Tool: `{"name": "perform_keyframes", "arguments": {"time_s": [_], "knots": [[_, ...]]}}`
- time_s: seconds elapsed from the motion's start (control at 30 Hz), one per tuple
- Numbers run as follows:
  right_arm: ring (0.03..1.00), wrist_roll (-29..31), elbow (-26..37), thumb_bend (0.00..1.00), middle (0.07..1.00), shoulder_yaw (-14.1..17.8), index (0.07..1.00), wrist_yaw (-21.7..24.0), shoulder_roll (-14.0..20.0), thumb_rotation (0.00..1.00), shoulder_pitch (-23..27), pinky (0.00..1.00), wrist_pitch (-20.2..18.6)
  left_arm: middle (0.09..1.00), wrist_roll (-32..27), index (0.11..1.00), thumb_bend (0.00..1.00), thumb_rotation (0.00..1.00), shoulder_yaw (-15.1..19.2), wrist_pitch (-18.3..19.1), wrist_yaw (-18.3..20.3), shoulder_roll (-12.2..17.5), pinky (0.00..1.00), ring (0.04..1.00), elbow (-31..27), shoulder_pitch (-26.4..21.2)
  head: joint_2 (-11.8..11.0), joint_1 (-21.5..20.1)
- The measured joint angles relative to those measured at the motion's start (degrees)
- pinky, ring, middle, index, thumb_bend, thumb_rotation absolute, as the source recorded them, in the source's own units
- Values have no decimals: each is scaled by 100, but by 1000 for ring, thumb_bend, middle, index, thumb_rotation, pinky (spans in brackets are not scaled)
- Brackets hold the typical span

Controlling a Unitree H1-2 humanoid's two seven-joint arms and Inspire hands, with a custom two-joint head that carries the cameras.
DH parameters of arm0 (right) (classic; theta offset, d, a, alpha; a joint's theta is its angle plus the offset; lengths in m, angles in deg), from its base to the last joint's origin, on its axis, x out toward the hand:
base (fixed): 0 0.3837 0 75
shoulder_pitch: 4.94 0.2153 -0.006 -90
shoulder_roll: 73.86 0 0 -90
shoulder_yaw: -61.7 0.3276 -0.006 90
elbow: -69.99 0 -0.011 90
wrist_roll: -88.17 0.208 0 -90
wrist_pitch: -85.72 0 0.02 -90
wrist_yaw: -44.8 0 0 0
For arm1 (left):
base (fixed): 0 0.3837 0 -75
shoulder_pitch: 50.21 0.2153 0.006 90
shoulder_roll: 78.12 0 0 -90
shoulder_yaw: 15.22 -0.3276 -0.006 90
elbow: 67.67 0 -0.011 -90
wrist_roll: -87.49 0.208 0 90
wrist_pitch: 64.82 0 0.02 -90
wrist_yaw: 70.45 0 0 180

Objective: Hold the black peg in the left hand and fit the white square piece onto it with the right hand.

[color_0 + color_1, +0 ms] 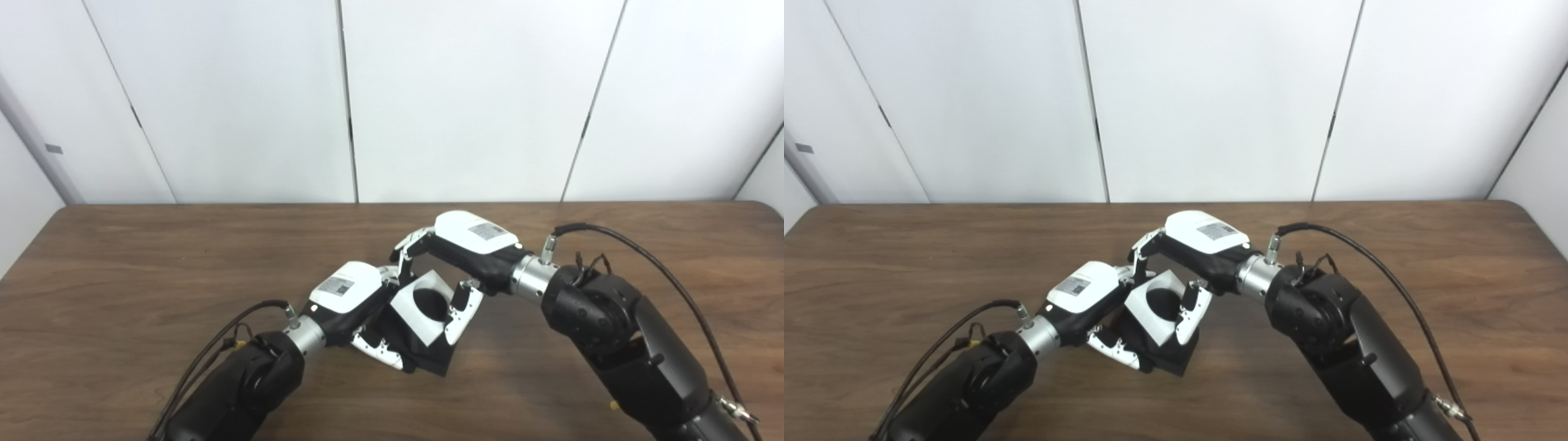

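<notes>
I'm seeing a small printed label on the white back of the left hand [343, 294] and another on the right hand [474, 236], but I'm finding neither one legible.

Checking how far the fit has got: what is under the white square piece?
A black block-like part, presumably the black peg's base, held by the left hand. The white square piece sits in the right hand. Its round hole looks dark; the peg itself cannot be made out.
</notes>
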Motion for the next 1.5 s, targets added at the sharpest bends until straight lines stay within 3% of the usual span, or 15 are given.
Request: {"name": "perform_keyframes", "arguments": {"time_s": [0.53,0.73,0.8,0.9,1.27,1.5], "knots": [[836,9,-234,518,768,-183,480,2,-50,133,49,841,36,867,4,489,523,72,-8,35,-2,0,836,896,-10,3,44,26],[838,-155,-267,517,810,-378,495,164,-1,155,105,830,-91,869,3,489,523,71,-13,40,3,-2,840,898,-26,5,62,26],[846,-180,-303,748,830,-412,644,251,8,279,97,818,-159,869,2,489,523,71,-21,95,23,-10,837,894,-40,15,53,18],[860,-173,-298,838,852,-416,723,398,90,318,99,831,-219,869,2,489,523,71,-23,108,38,-9,837,895,-48,13,53,0],[868,-218,-287,895,877,-394,786,654,232,290,80,813,-383,864,2,489,524,70,-24,113,41,-7,832,889,-47,13,62,-35],[871,-178,-275,849,880,-301,792,696,382,225,-63,812,-381,867,4,489,524,69,-23,114,34,-4,844,897,-44,9,53,-79]]}}
